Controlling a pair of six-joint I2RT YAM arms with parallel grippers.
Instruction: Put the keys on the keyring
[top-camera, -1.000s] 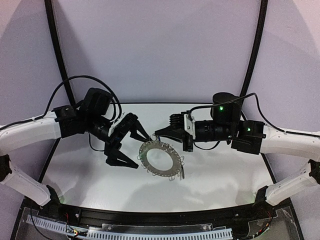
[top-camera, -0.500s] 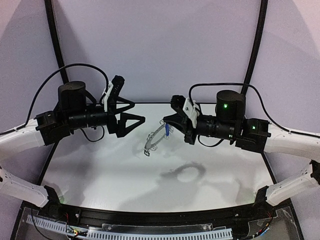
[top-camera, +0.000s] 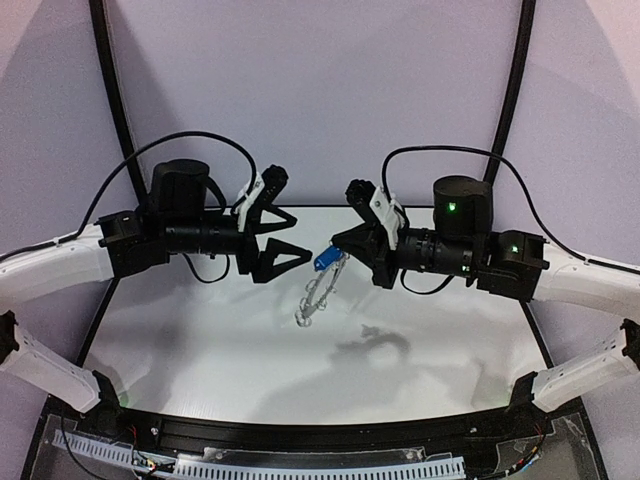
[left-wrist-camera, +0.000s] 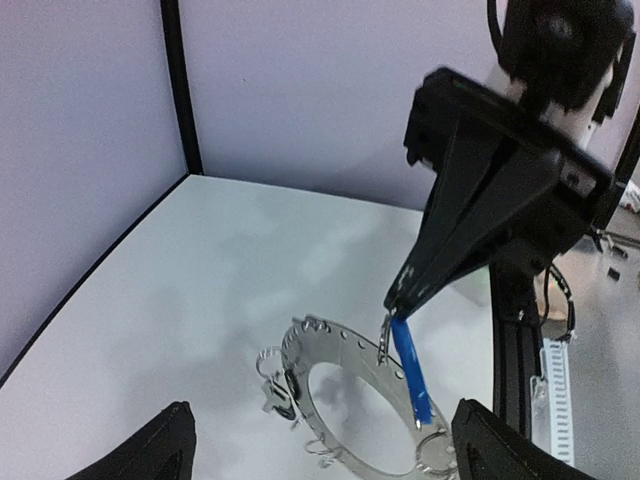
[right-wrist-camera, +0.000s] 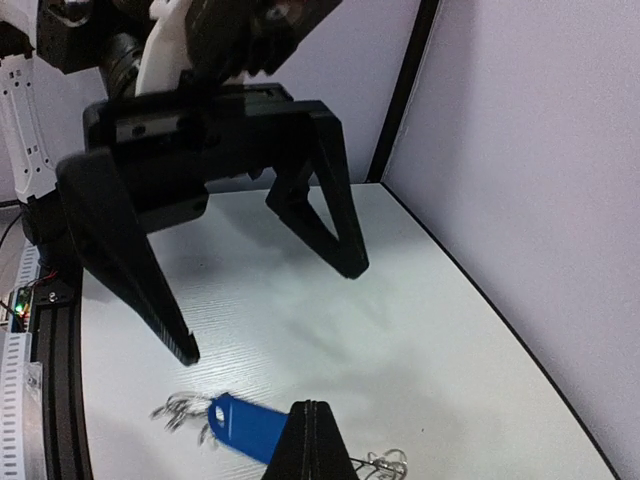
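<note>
Both arms rise from the near edge and bend inward, forearms level, facing each other above the table. The left gripper is spread wide, just short of the keyring. The keyring dangles from the pinched right gripper, with the blue-tagged key at the grip.

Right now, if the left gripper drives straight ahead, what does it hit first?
Likely the blue-tagged key in the shut right gripper, or the keyring dangling from it: both lie ahead between the open fingers of the left gripper. Depth unclear, so I can't say which.
</note>
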